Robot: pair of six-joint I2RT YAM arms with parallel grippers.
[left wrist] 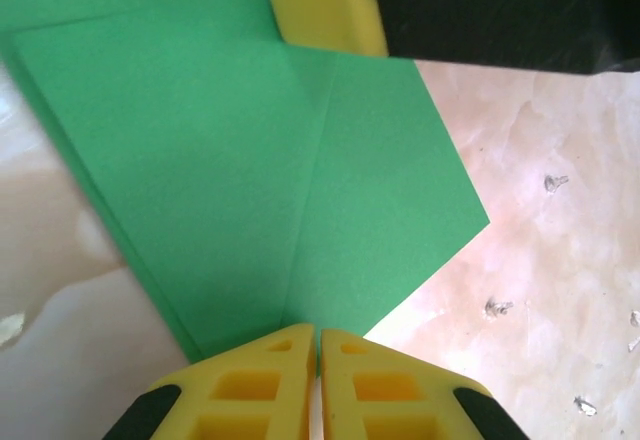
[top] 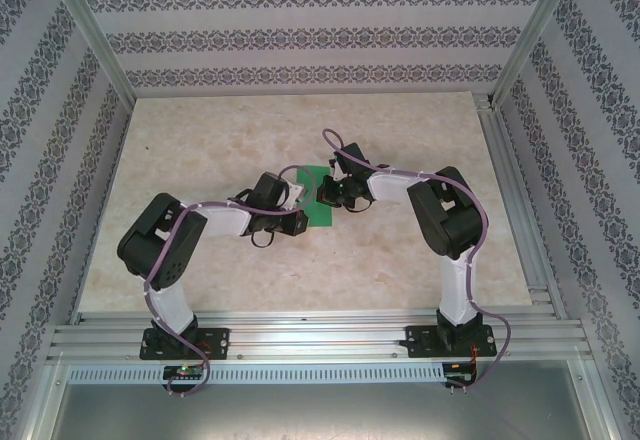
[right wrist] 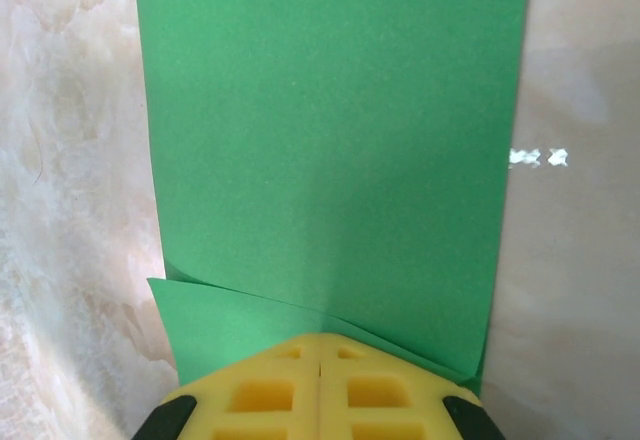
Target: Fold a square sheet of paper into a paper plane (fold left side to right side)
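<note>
Creasing step, prob. — left claw point(left wrist: 318, 334) & right claw point(right wrist: 320, 342), only the right fully closed, press green sheet point(left wrist: 220, 160); next: slide along fold, no slip.

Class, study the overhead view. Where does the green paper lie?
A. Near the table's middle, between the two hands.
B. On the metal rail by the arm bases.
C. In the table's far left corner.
A: the green paper lies near the middle of the table, the left hand and right hand meeting on it.
</note>
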